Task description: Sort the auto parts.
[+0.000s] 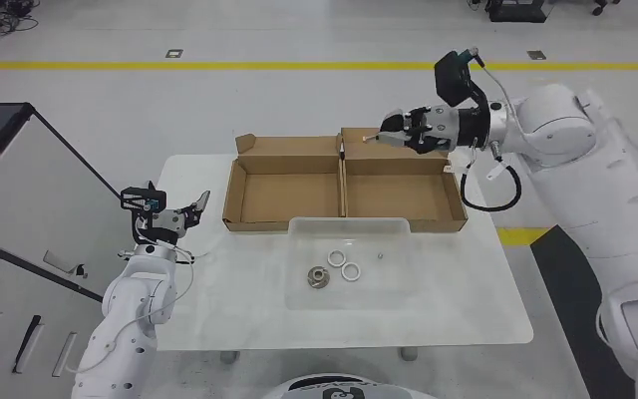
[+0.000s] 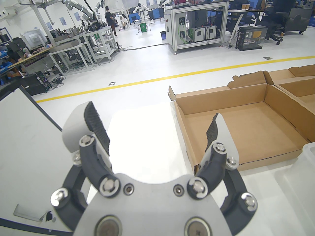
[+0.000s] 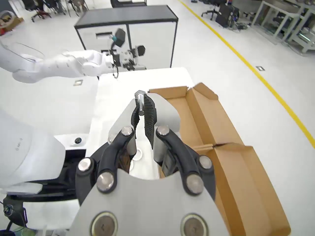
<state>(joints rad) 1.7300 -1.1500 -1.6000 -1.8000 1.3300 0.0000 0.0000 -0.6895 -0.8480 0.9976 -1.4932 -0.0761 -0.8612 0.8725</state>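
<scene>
Closest in, the clear tray [image 1: 299, 231] carries a metal hub [image 1: 317, 276], two white rings [image 1: 338, 258] and a small screw [image 1: 382, 256]. At 1 o'clock over the surface [image 1: 459, 299], the right pincer [image 3: 141, 109] is clamped on a bolt [image 3: 139, 100] by its threaded shank, above the right cardboard box [image 1: 399, 190] at its far rim. At 9 o'clock the left pincer [image 2: 152, 115] hangs spread apart. That bolt is likely light, rigid and slick, and the threads probably give the surest hold.

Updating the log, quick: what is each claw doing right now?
Left claw: open, empty.
Right claw: closed on a bolt.
</scene>
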